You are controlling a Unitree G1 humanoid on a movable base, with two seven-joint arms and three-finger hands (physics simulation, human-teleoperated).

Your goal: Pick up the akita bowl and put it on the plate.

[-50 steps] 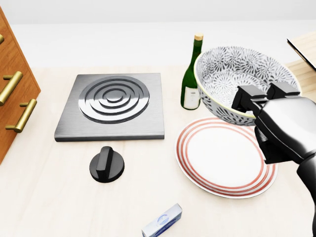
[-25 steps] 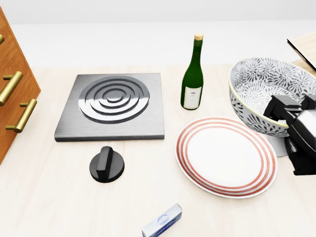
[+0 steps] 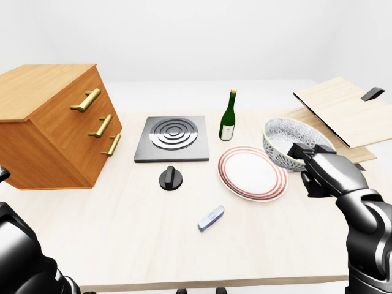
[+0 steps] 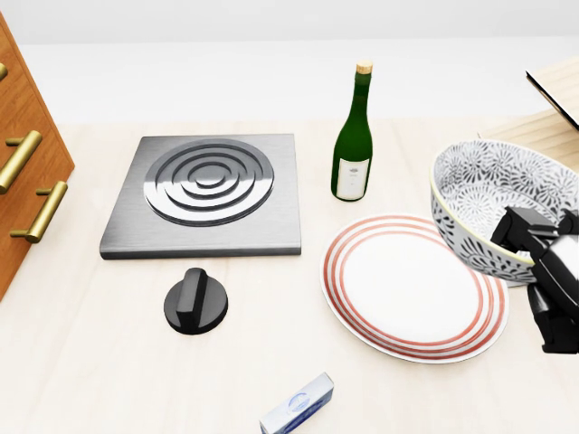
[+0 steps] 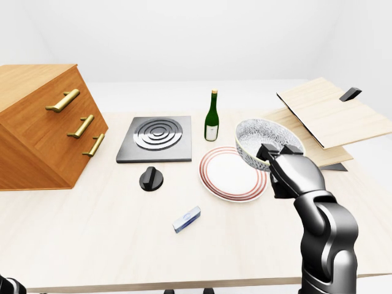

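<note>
The akita bowl (image 4: 488, 203), white with a dark floral pattern, is at the right of the head view. It tilts slightly, and its lower left side overlaps the right rim of the plate (image 4: 398, 280). The plate is white with red rings and lies flat on the table. My right hand (image 4: 536, 240) comes in from the right edge, its fingers shut on the bowl's near rim. The left-eye view shows the bowl (image 3: 288, 139) just right of the plate (image 3: 251, 173). My left hand does not show; only a dark arm part fills the left-eye view's bottom left.
A green wine bottle (image 4: 353, 136) stands just above the plate. Left of it lie a grey burner slab (image 4: 204, 194) and a black knob (image 4: 195, 301). A small blue-white box (image 4: 298, 404) lies below. A wooden drawer cabinet (image 3: 52, 125) stands left, wooden boards (image 3: 340, 110) right.
My right hand has carried the bowl to the right and downward, from beside the bottle to the plate's right rim. The bowl now sits lower and less tilted.
</note>
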